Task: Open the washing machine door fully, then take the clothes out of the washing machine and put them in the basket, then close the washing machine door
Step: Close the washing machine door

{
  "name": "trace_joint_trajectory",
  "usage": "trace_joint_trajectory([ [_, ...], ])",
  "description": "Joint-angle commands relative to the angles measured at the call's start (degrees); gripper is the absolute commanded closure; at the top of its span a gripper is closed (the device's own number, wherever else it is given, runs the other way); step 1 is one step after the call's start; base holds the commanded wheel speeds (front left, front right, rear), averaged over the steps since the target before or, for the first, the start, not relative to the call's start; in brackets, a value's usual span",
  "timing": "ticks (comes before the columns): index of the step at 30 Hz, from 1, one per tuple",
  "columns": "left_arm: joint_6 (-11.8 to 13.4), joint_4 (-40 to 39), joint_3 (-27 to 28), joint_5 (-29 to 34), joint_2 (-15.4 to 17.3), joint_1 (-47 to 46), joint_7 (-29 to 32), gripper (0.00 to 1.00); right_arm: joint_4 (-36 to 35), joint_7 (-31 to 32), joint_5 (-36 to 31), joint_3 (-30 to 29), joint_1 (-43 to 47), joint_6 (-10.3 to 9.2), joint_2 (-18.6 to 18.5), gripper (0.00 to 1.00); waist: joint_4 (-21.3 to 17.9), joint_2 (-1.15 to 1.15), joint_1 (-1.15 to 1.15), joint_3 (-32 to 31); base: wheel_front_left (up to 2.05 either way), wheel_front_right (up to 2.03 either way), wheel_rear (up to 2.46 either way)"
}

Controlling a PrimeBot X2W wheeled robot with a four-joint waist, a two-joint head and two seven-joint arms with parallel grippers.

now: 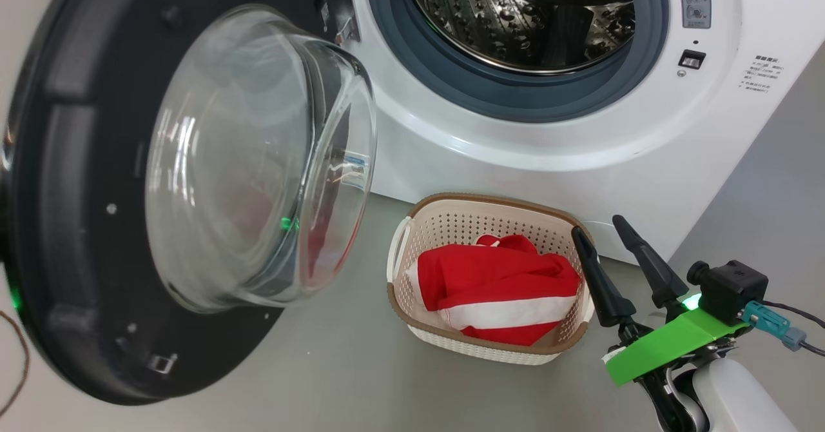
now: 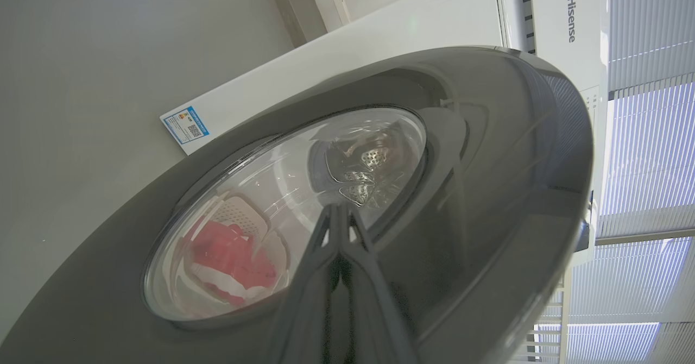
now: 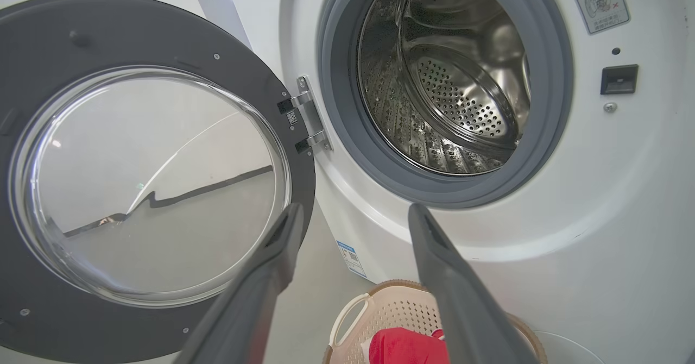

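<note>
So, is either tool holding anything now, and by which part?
Nothing is held. The right tool is open and empty; the left tool is shut, empty, by the glossy black round door.

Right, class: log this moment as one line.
door open | washing machine empty | clothes in basket | left hand shut | right hand open

A: Your head camera looks down from up high. You see the open washing machine door [image 1: 64, 225], the washing machine [image 1: 515, 148] and the basket [image 1: 477, 225].
B: Your left wrist camera sits very close to the door's outside and peeks through its glass. Your right one faces the machine's round hole from close, low down. All three show the basket.
</note>
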Motion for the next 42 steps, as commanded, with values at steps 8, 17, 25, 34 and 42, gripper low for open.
trace_joint_trajectory([
  [8,2.2,-9.16,-0.99,-1.18,-0.13,1.53,2.45,1.0,-1.23,-0.27,0.95,1.09,-0.19,0.09,0.25,0.0,-0.21,0.0,0.0,-0.94,0.0,0.0,0.0],
  [17,3.76,-14.55,-4.91,-1.52,-2.98,1.84,3.94,1.0,-1.1,-0.27,1.05,1.42,-0.16,0.09,0.65,0.0,-0.89,0.0,0.0,-1.56,0.0,0.0,0.0],
  [25,4.33,-16.45,-7.35,-1.22,-5.02,1.64,4.0,1.0,-1.03,-0.27,1.21,1.5,-0.09,0.09,0.84,0.0,-2.28,0.0,0.0,-2.03,0.0,0.0,0.0],
  [34,3.04,-16.08,-6.22,-0.39,-5.19,1.4,2.29,1.0,-0.89,-0.27,1.28,1.1,0.34,0.09,0.73,0.0,-2.81,0.0,0.0,-2.19,0.0,0.0,0.0],
  [42,0.74,-14.48,-5.19,1.13,-4.56,1.89,0.51,1.0,-0.8,-0.27,1.05,0.66,0.6,0.09,0.91,0.0,-1.84,0.0,0.0,-2.7,0.0,0.0,0.0],
])
